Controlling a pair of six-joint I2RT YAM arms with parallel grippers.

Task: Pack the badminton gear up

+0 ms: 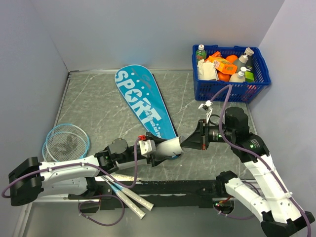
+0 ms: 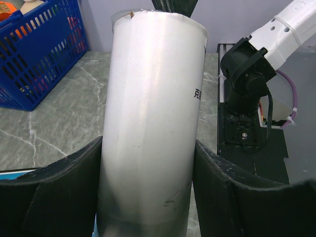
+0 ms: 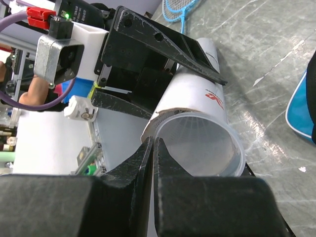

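A white tube point(image 2: 153, 123) is held level just off the narrow near end of the teal SPORT bag point(image 1: 143, 106), which lies on the counter point(image 1: 94, 98). The left hand point(image 1: 163, 150), spread wide, clamps the tube's body between its fingers. The right hand point(image 3: 154, 148), fingers almost pressed together, pinches the clear rim at the tube's open end. Two blue rackets point(image 1: 66, 140) lie well left of the bag.

Long teal racket-shaped bag lettered SPORT point(image 1: 143, 101): flat on the table, wide end far, narrow end near.

Two thin light-blue-framed rackets with white handles point(image 1: 66, 141): flat, heads overlapping at the left, handles side by side by the near edge.

White cylindrical tube with a clear rim point(image 1: 168, 148): horizontal at the bag's narrow end, clamped in the left gripper point(image 2: 148, 197).
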